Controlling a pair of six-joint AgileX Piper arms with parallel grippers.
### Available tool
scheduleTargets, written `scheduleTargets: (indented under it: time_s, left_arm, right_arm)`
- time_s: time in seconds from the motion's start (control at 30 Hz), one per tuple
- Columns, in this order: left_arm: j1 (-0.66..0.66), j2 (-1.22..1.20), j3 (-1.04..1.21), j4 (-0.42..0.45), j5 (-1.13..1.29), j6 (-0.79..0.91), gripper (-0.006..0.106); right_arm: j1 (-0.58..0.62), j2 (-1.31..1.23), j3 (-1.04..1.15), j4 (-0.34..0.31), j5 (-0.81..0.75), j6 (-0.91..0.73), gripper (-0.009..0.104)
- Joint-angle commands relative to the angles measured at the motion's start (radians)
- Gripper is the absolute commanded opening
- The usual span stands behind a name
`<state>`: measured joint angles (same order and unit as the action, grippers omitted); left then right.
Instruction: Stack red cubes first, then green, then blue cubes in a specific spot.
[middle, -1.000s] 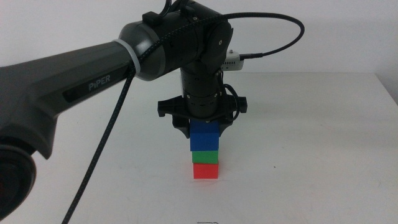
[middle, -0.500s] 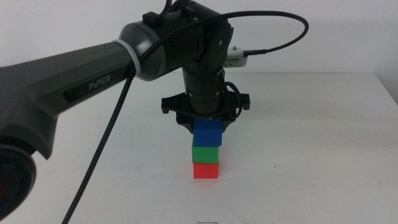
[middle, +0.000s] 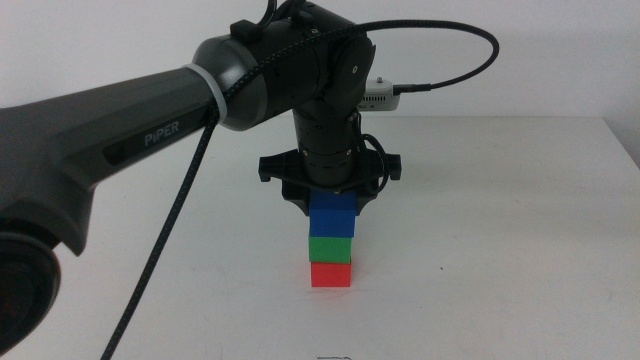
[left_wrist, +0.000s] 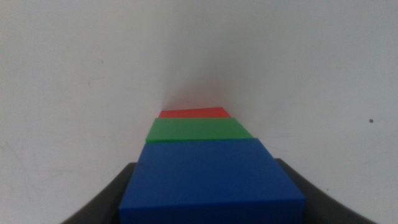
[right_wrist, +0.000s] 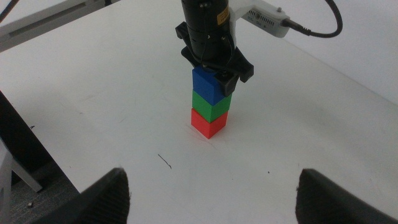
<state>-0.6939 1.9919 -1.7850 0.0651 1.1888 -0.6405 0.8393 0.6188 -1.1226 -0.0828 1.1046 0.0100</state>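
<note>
The three cubes stand in one stack on the white table, red cube (middle: 331, 275) at the bottom, green cube (middle: 331, 249) on it and blue cube (middle: 333, 215) on top. My left gripper (middle: 332, 203) points straight down over the stack, its jaws shut on the blue cube's sides. In the left wrist view the blue cube (left_wrist: 211, 180) fills the gap between the jaws, with the green cube (left_wrist: 199, 129) and red cube (left_wrist: 193, 113) beyond. My right gripper (right_wrist: 214, 193) hangs open, back from the stack (right_wrist: 209, 102), and is out of the middle view.
The left arm (middle: 150, 120) and its cable sweep in from the left above the table. The table's edge (right_wrist: 56, 168) runs close by in the right wrist view. A small dark mark (right_wrist: 165, 162) lies on the white top near the stack.
The left gripper and blue cube have barely moved. A little more of the green cube shows under the blue one.
</note>
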Motion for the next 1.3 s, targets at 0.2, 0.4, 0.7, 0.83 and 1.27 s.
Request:
scheduleTargets:
  time_s: [0.2, 0.4, 0.7, 0.83, 1.27]
  left_arm:
    - [-0.001, -0.053, -0.026, 0.031, -0.002, 0.007, 0.02]
    - [-0.001, -0.053, -0.026, 0.031, -0.004, 0.044, 0.043]
    - [-0.002, -0.053, -0.026, 0.029, -0.012, 0.057, 0.07]
    - [-0.002, -0.053, -0.026, 0.027, -0.026, 0.063, 0.078]
    - [-0.001, -0.122, -0.027, 0.034, 0.014, 0.122, 0.091]
  right_arm:
    - [-0.006, 0.006, -0.022, -0.012, -0.071, -0.01, 0.081]
    - [-0.006, 0.006, -0.022, -0.012, -0.071, -0.01, 0.081]
    - [-0.006, 0.006, -0.022, -0.012, -0.071, -0.01, 0.081]
    - [-0.006, 0.006, -0.022, -0.012, -0.071, -0.01, 0.081]
    - [-0.006, 0.006, -0.022, -0.012, -0.071, -0.01, 0.081]
